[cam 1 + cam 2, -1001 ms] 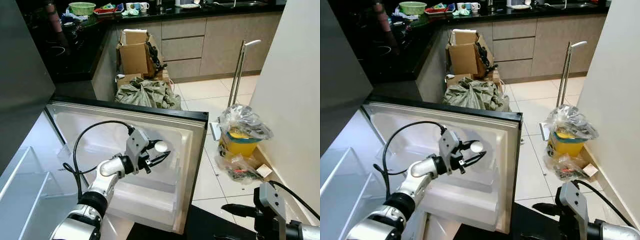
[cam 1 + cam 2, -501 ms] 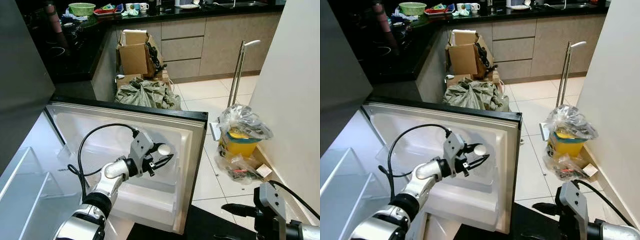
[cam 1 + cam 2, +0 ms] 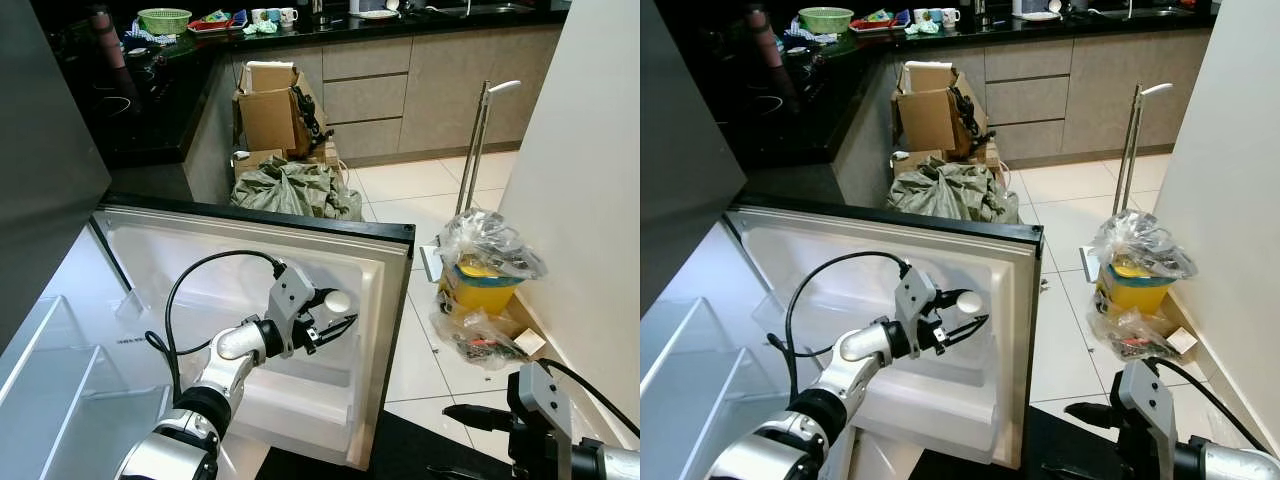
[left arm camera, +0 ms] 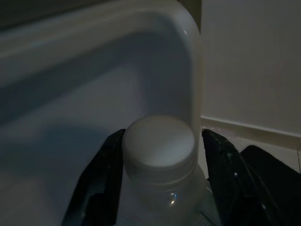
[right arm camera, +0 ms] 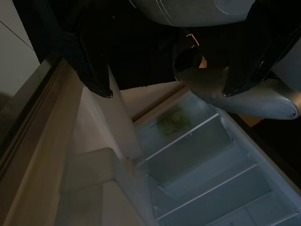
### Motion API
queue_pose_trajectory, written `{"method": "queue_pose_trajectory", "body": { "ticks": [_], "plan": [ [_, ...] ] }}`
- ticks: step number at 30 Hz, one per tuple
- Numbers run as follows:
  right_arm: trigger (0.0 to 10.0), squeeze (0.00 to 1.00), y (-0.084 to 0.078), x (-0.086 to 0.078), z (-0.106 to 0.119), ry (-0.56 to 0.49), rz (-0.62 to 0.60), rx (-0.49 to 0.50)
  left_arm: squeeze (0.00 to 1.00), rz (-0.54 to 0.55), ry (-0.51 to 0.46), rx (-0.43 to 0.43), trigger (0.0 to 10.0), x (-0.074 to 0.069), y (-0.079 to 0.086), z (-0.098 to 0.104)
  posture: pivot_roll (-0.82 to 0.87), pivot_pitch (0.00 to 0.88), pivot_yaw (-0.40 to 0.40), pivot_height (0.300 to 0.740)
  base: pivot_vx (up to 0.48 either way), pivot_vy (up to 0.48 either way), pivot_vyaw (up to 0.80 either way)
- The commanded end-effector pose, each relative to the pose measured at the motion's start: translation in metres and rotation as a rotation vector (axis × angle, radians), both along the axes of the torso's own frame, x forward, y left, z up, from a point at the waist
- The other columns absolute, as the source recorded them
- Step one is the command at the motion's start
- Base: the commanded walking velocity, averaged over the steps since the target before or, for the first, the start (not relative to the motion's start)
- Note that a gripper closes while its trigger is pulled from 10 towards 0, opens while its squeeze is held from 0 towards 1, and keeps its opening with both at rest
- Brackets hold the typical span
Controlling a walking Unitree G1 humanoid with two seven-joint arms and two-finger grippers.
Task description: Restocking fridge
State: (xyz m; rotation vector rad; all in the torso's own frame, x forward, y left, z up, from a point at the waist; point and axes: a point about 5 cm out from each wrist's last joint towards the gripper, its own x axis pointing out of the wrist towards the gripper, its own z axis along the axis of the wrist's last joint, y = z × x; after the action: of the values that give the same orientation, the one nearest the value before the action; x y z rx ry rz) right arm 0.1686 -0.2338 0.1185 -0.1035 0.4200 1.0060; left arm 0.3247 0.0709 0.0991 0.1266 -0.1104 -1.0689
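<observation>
**Left gripper carries a white-capped bottle at the fridge door**

Left gripper [image 3: 335, 322] is closed around a pale bottle [image 4: 162, 165], its two black fingers [image 4: 101, 181] pressed against either side just below the round white cap [image 3: 337, 301]. The bottle is held over the inner liner of the open fridge door [image 3: 395, 290], close to the door's outer edge and above the white door bin [image 3: 300, 395]. No label or writing can be made out on the bottle.

Beyond the door's edge lies open tiled floor [image 3: 420, 180], with a yellow bin wrapped in plastic bags [image 3: 480, 270] against the wall and a cardboard box [image 3: 270, 105] and a green sack [image 3: 290, 188] further back by the dark kitchen surface [image 3: 150, 120]. Clear fridge shelves [image 3: 60, 390] lie to the left.

Right gripper [image 3: 470, 418] hangs low beside the door, fingers spread apart.
</observation>
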Motion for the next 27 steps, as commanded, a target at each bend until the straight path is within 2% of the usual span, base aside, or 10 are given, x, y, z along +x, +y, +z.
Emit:
{"method": "queue_pose_trajectory", "body": {
  "ticks": [1,5,6,7,8,18,20,22,23,27],
  "plan": [
    [10.0,0.00,0.003,0.000,0.001,-0.004,0.007,0.001,1.00,0.004,0.000,-0.029,10.0,0.002,-0.002,0.004,-0.23,0.012,0.102,0.740,0.000,0.000,0.00],
    [10.0,0.00,0.003,0.000,0.001,-0.003,0.006,-0.001,1.00,0.019,-0.020,-0.023,10.0,0.005,0.002,0.007,-0.23,0.012,0.102,0.740,0.000,0.000,0.00],
    [10.0,0.00,0.002,0.000,0.001,-0.003,0.006,-0.001,0.63,0.024,-0.023,-0.028,10.0,0.006,0.003,0.008,-0.23,0.013,0.102,0.740,0.000,0.000,0.00],
    [10.0,0.00,0.002,-0.001,0.001,-0.003,0.006,-0.001,0.35,0.028,-0.025,-0.032,10.0,0.006,0.005,0.009,-0.23,0.013,0.102,0.740,0.000,0.000,0.00],
    [10.0,0.00,0.003,-0.001,0.001,-0.002,0.005,-0.002,0.00,0.030,-0.028,-0.040,10.0,0.007,0.006,0.011,-0.23,0.014,0.102,0.740,0.000,0.000,0.00],
    [10.0,0.00,0.002,-0.002,0.000,0.003,0.005,-0.001,0.00,-0.022,-0.022,-0.173,10.0,0.010,0.020,0.026,-0.23,0.016,0.101,0.740,0.000,0.000,0.00],
    [10.0,0.00,0.002,-0.002,-0.001,0.003,0.004,-0.001,0.00,-0.097,0.007,-0.228,10.0,0.008,0.034,0.031,-0.22,0.015,0.100,0.740,0.000,0.000,0.00],
    [10.0,0.00,0.002,-0.001,0.000,0.003,0.004,-0.001,0.00,-0.117,0.016,-0.236,10.0,0.007,0.038,0.032,-0.22,0.015,0.100,0.740,0.000,0.000,0.00],
    [10.0,0.00,0.002,-0.001,0.000,0.000,0.005,0.000,0.00,-0.149,0.037,-0.236,10.0,0.004,0.048,0.030,-0.22,0.013,0.099,0.740,0.000,0.000,0.00],
    [10.0,0.00,0.002,-0.001,0.000,-0.002,0.006,0.001,0.00,-0.145,0.052,-0.226,10.0,0.002,0.059,0.027,-0.22,0.013,0.099,0.740,0.000,0.000,0.00]
  ]
}}
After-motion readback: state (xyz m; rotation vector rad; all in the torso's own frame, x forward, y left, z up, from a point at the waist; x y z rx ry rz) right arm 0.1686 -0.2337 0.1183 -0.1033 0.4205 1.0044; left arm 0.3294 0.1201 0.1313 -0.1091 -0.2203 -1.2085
